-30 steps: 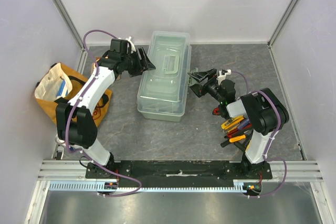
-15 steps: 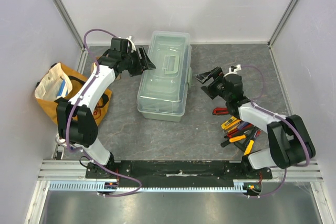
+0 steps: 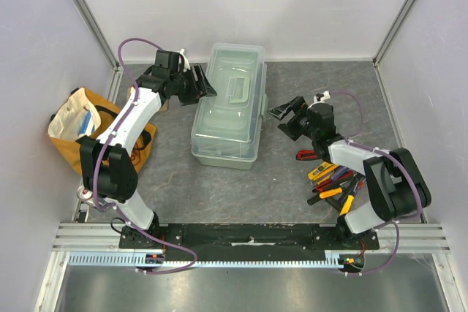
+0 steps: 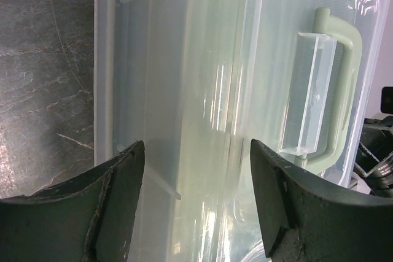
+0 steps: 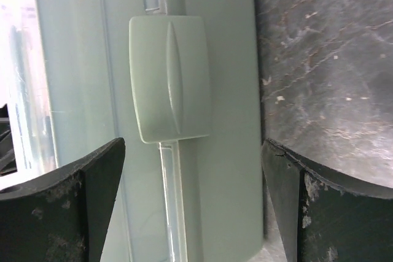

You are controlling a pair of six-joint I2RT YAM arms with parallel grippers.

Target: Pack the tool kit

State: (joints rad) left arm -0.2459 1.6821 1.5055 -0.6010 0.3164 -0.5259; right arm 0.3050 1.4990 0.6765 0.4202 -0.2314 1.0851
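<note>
We judged the step in hand to be freeing the latch (image 5: 171, 78) on the closed toolbox (image 3: 228, 104), since its translucent lid was down and the hand tools (image 3: 333, 180) lay loose on the table (image 3: 219, 188), behind the right gripper (image 3: 284, 118) and near that arm's base. To do it well, we thought the right gripper should go in square to the latch, catch its free edge with a single fingertip and lever it away from the box wall rather than pinch it. The box looked light enough to skid, so the left gripper (image 3: 205, 84) ought to brace it from the opposite side. The right gripper's jaws stood at their widest, with the latch directly ahead of them and centred in the gap; they held nothing, and we could not tell from the wrist view whether either finger touched the box. The left gripper's jaws were well apart too, empty, hanging over the lid's near edge, with the pale green handle (image 4: 334, 90) ahead and off to one side. We could not tell whether it rested on the lid. The cloth bag (image 3: 73, 118) sat off to the left of the left gripper.
</note>
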